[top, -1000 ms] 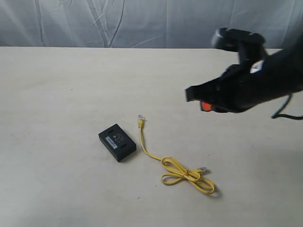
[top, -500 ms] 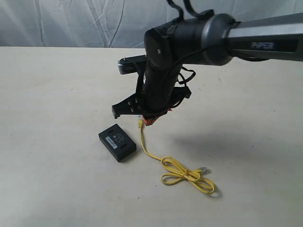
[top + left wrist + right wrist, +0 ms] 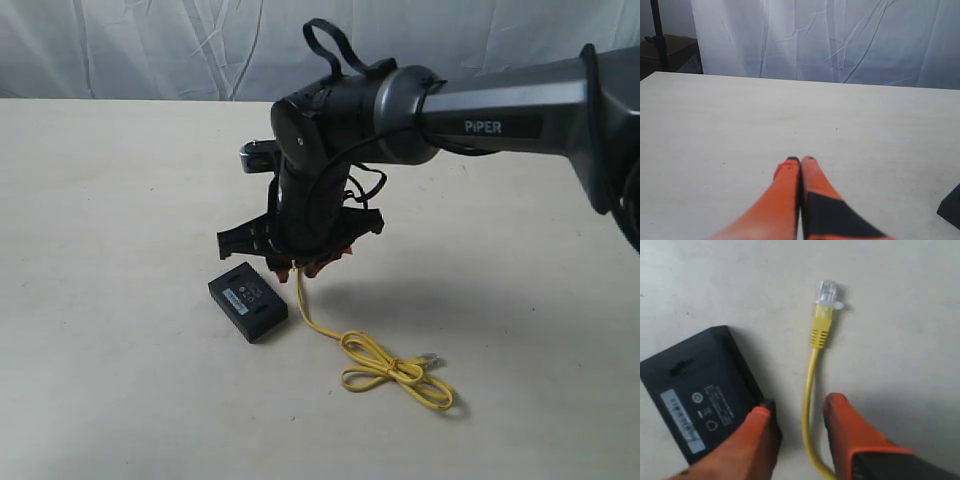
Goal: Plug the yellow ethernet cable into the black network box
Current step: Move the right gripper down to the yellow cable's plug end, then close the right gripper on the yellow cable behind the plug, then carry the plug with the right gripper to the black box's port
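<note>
The black network box (image 3: pixel 248 301) lies flat on the table, its pale label (image 3: pixel 682 415) facing up. Beside it runs the yellow ethernet cable (image 3: pixel 375 357), looped at its near end, with a clear plug (image 3: pixel 827 292) at the far end. My right gripper (image 3: pixel 305 266) hangs low over the cable near that plug, open, its orange fingers (image 3: pixel 852 432) on either side of the yellow cord (image 3: pixel 809 390) and apart from it. My left gripper (image 3: pixel 800 161) shows only in the left wrist view, shut on nothing above bare table.
The pale table (image 3: pixel 120 200) spreads all round, backed by a grey curtain (image 3: pixel 150 50). The right arm (image 3: pixel 500 105) reaches in from the right across the middle. A dark corner (image 3: pixel 952 207) shows at the edge of the left wrist view.
The right arm has swung in from the right and come down over the cable's plug end, beside the box. The box and cable have not moved.
</note>
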### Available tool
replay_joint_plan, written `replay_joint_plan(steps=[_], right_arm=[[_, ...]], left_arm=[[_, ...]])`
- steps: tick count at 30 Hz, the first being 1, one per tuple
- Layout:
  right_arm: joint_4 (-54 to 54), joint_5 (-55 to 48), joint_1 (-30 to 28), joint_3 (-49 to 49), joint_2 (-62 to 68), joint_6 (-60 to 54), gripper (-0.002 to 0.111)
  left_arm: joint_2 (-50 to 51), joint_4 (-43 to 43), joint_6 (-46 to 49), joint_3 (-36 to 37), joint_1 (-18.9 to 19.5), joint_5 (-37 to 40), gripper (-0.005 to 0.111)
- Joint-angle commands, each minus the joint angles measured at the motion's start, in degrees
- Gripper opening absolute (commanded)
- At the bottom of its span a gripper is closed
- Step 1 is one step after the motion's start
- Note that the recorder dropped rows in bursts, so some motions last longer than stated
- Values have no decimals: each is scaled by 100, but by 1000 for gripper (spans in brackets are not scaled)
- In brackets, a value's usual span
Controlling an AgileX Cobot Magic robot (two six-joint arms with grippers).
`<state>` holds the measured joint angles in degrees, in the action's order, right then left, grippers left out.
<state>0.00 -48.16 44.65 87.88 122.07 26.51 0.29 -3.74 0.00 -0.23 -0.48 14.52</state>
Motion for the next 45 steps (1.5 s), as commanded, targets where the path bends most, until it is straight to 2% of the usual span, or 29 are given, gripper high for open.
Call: replay_joint_plan(steps=[1,8,25,27,29,30,33,40,45], right_arm=[[-150,132,96,34,195,298,35],[-724,242,110,34,322,951,35],[-750,309,110,34,447,965,34],[-750,272,110,34,447,965,24],[-750,238,110,34,447,965,4],[-750,211,110,34,447,965,-1],[-750,112,110,34,435,931,-1],[-750,-497,-108,34,-202,-400,-1],[-446,-631,-231,-261,-465,-2199,-1]], left_arm=[[-29,-1,0,23,33,-77,0],[-29,-1,0,23,33,-77,0],[-29,-1,0,23,33,-77,0],[-29,-1,0,23,33,-77,0],[-29,-1,0,23,33,-77,0],[-29,-1,0,23,33,-77,0],[-29,-1,0,23,33,-77,0],[-29,-1,0,23,33,-77,0],[-29,-1,0,23,33,-77,0]])
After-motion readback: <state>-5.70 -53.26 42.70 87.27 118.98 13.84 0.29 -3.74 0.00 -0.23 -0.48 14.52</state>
